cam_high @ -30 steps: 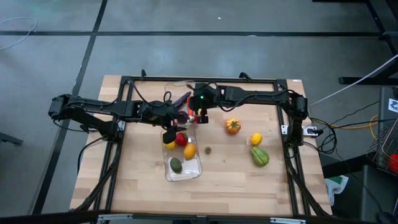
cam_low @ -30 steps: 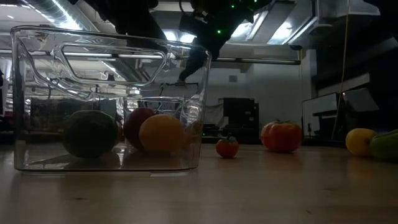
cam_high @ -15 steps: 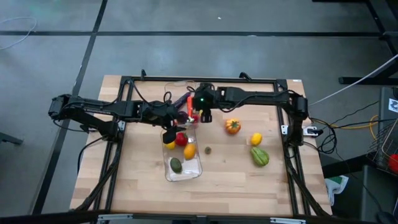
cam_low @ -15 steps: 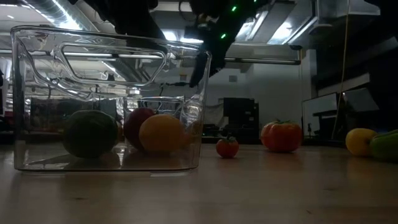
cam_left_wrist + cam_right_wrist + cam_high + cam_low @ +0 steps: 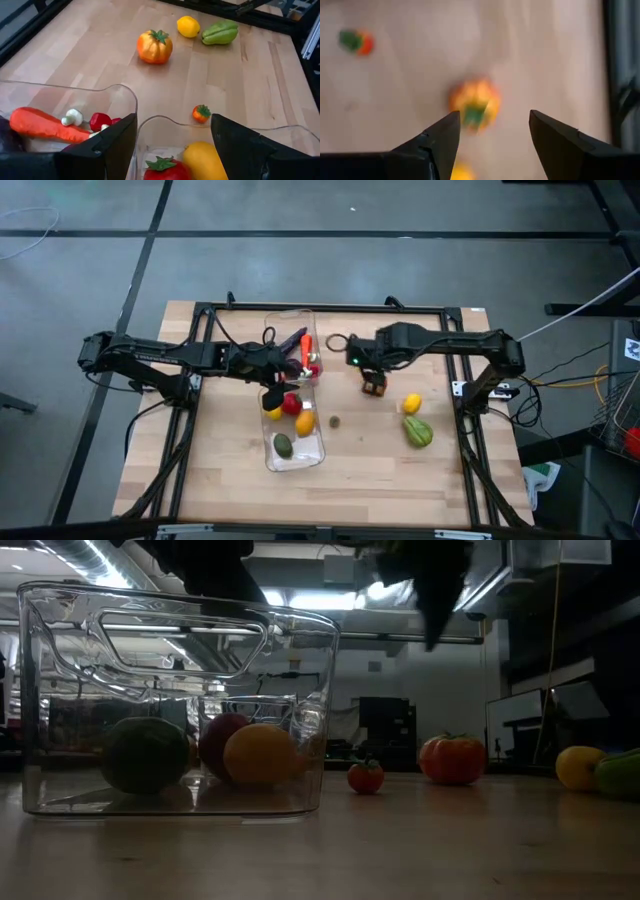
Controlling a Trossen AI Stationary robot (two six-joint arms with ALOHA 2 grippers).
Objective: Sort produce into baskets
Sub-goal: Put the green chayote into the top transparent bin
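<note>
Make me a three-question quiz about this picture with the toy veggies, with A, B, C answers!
1. Where is the right gripper?
A. Above the orange pumpkin
B. Inside a bin
C. Off the table

2. How many toys lie on the bare wooden table outside the bins, in the left wrist view?
A. One
B. Four
C. Seven

3. How is the right gripper?
A. Shut on the carrot
B. Open and empty
C. Shut on the lemon

Answers:
1. A: the high view shows it over the pumpkin, and its wrist view looks down on the pumpkin between the fingers.
2. B: the pumpkin, the yellow lemon, the green pepper and the tiny tomato.
3. B: its fingers stand apart with nothing between them; the carrot lies in the far bin.
</note>
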